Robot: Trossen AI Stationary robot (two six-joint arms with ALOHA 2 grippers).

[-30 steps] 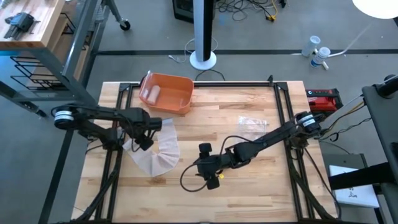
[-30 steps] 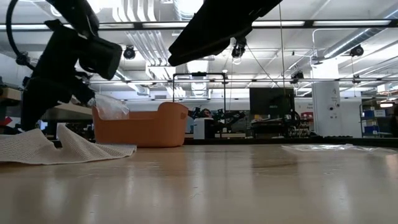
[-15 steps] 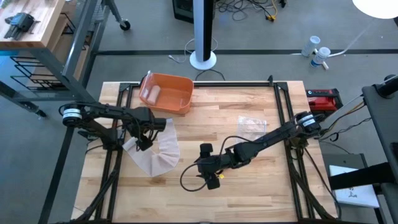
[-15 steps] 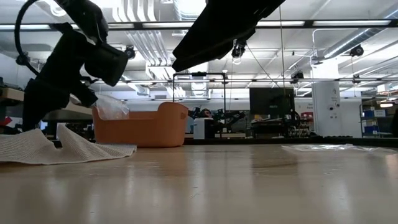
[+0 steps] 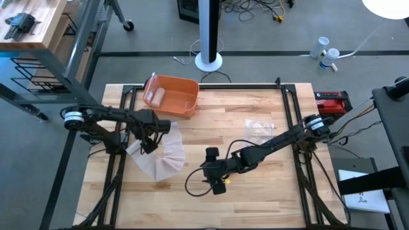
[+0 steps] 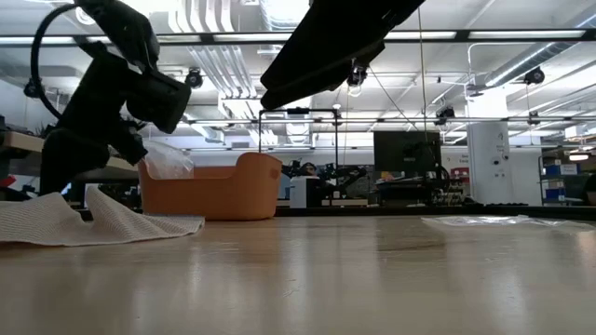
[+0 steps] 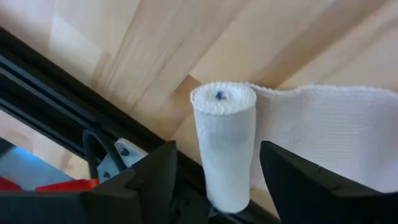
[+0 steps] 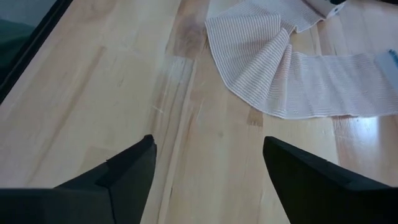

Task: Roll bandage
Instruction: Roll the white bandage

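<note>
Overhead, left end effector (image 7: 214,193) straddles the bandage roll (image 7: 224,143); right end effector (image 8: 208,171) gapes above wooden table (image 5: 243,191).

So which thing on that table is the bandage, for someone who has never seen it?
Start at the orange bin at the table's far edge. Just in front of it, towards the left, a white mesh strip fans across the wood. Its rolled end sits between the left gripper's fingers; unlike the clear plastic bag further right, it is opaque woven cloth.

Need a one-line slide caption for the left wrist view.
Left gripper straddles the rolled bandage, its loose tail trailing over the wooden table.
</note>
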